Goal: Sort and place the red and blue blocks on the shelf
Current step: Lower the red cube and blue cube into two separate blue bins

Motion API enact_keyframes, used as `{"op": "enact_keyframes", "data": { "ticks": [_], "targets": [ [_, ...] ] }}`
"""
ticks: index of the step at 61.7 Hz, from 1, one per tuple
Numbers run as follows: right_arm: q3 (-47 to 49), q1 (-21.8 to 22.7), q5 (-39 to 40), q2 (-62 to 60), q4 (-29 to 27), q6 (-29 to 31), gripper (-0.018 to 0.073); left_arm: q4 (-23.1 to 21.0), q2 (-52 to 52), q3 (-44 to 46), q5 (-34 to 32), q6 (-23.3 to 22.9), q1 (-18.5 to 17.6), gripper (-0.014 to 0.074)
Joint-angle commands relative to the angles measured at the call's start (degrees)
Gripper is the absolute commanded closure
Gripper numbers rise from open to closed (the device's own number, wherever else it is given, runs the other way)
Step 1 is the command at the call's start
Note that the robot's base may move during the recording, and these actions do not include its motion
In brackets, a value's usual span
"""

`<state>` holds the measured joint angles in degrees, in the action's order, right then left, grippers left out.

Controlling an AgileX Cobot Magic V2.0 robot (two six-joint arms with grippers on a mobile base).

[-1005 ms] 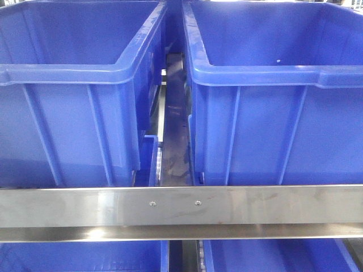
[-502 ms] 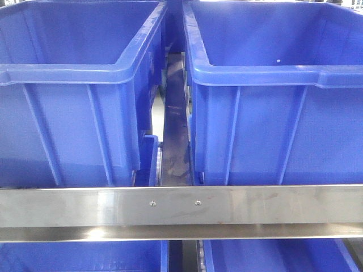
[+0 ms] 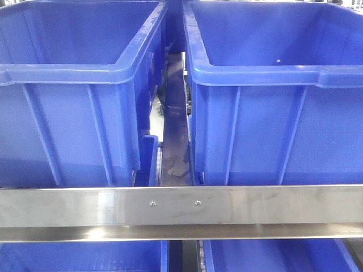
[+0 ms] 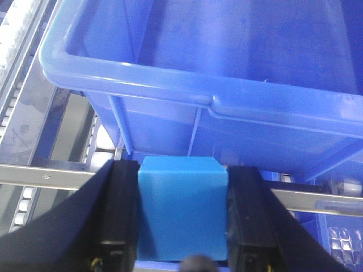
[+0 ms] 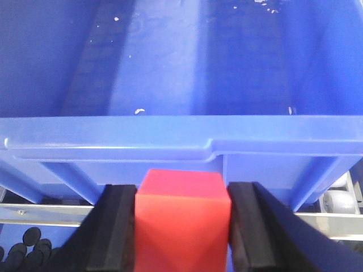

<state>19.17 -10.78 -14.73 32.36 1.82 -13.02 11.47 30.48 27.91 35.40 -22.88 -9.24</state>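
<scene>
Currently both blocks are held short of the bins, not yet placed.

The blue block (image 4: 181,209) is clamped in the left gripper (image 4: 182,218), the red block (image 5: 182,218) in the right gripper (image 5: 182,221), each just before a bin rim (image 5: 170,139) above the shelf rail (image 3: 181,205). Judged next: each block must be lifted over its rim; open room lies inside.

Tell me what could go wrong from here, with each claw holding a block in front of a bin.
1. The left claw holds the blue block below the bin rim; going straight forward could knock it against the wall.
2. The red block in the right claw also sits under its bin's rim, so an early release would likely drop it outside, near the rail.
</scene>
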Motion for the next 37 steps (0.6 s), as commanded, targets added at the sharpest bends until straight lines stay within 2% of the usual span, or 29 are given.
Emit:
{"op": "enact_keyframes", "data": {
  "ticks": [1,37],
  "targets": [
    [1.63,0.32,5.04,-0.06,0.58,0.38,0.0510,0.68,0.17,1.67,-3.99,-0.26,-0.03,0.0472],
    [1.63,0.32,5.04,-0.06,0.58,0.38,0.0510,0.68,0.17,1.67,-3.99,-0.26,-0.03,0.0472]
  ]
}}
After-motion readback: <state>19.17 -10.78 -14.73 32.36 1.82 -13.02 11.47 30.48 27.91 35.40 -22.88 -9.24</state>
